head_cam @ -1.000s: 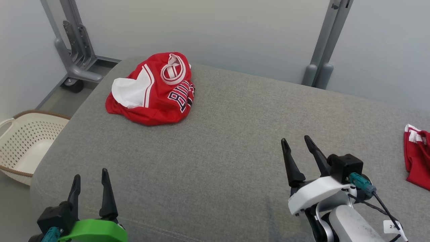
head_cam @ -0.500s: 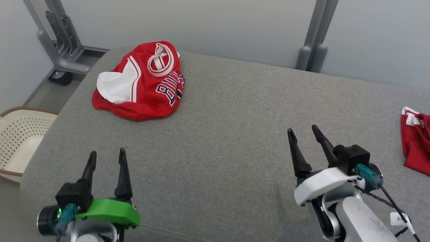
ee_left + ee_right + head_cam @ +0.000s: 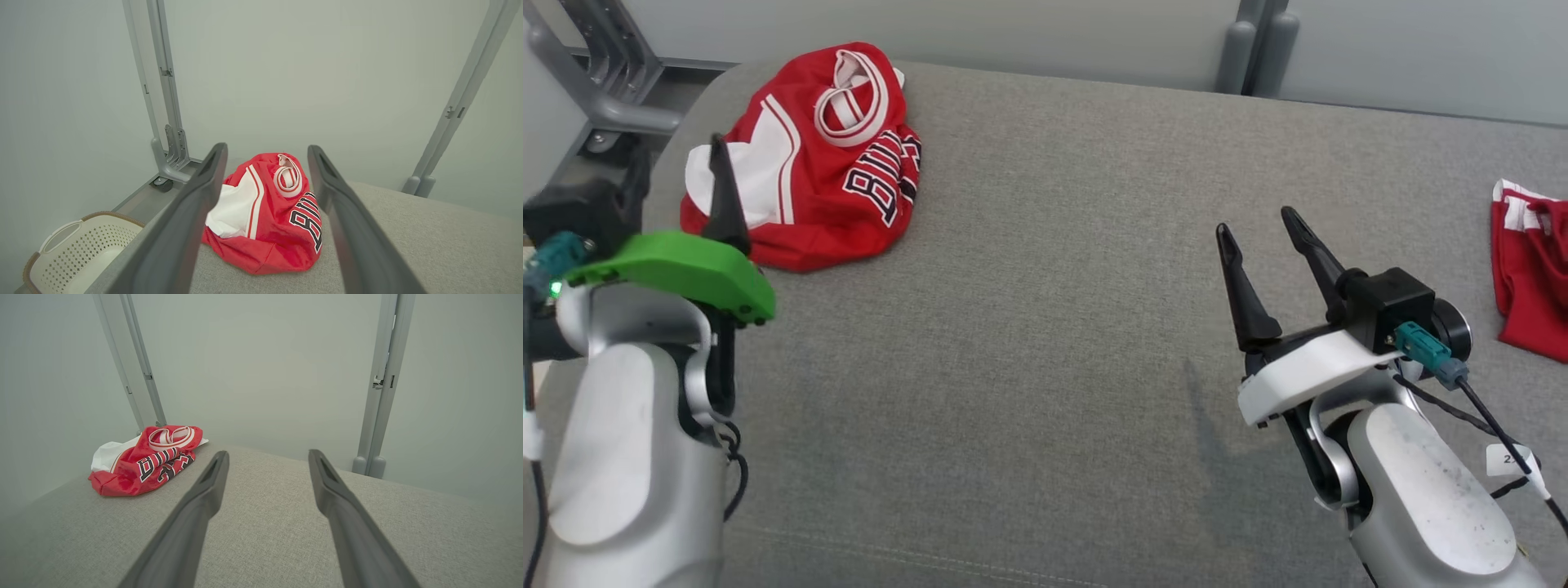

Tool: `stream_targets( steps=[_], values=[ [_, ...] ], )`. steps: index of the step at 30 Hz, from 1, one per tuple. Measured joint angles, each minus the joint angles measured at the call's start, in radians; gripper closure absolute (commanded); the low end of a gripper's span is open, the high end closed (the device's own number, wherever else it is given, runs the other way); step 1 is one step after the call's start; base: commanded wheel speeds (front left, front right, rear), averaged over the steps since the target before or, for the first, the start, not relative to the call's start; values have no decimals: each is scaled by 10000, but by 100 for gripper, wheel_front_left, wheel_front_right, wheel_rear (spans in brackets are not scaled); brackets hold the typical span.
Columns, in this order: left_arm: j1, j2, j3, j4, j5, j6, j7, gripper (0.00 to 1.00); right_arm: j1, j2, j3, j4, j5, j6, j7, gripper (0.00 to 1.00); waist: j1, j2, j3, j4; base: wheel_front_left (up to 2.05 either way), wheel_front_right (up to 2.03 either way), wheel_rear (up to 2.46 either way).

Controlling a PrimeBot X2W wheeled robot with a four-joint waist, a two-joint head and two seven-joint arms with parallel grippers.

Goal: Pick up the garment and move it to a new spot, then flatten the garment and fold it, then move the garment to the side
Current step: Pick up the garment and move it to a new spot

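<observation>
The garment (image 3: 809,155) is a crumpled red jersey with white panels and dark lettering, lying at the far left corner of the grey cushioned surface (image 3: 1045,343). My left gripper (image 3: 678,175) is open and raised just in front of the garment's near left edge, one finger overlapping its white panel in the head view. In the left wrist view the garment (image 3: 269,216) lies ahead between the spread fingers of the left gripper (image 3: 266,148), not touched. My right gripper (image 3: 1256,224) is open and empty over the right half of the surface. In the right wrist view the garment (image 3: 147,461) lies far left of the right gripper (image 3: 267,453).
A second piece of red cloth (image 3: 1531,278) lies at the right edge. A cream perforated basket (image 3: 77,249) stands on the floor left of the surface. Grey metal posts (image 3: 378,392) and a wheeled frame foot (image 3: 596,106) stand behind, against a pale wall.
The head camera has tilted down, shifting the whole picture. My left gripper has risen and moved forward, close to the garment. The right gripper has edged forward. Both stay open.
</observation>
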Motion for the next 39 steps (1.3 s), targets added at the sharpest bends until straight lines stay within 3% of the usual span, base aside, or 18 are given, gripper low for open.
stream_targets(
  steps=[16, 20, 27, 39],
  values=[
    [-2892, 73, 2056, 2759, 245, 0, 2253, 0, -836, -525, -98, -1095, -460, 0, 704, 0, 1, 0, 1584, -1514, 0, 0, 0],
    [-3715, 366, 2048, 3033, 428, 0, 2771, 0, -1016, -667, -215, -1400, -523, 0, 830, 0, 0, 0, 2061, -1841, 0, 0, 0],
    [-4244, 391, 1843, 3950, 926, 0, 3333, 0, -1180, -848, -439, -1611, -552, 0, 880, 0, 1, 0, 2866, -2230, 0, 0, 0],
    [-5171, 765, 2157, 4859, 1260, 0, 4153, 0, -1525, -1066, -476, -2050, -685, 0, 1172, 0, 1, 0, 3734, -2420, 0, 0, 0]
  ],
)
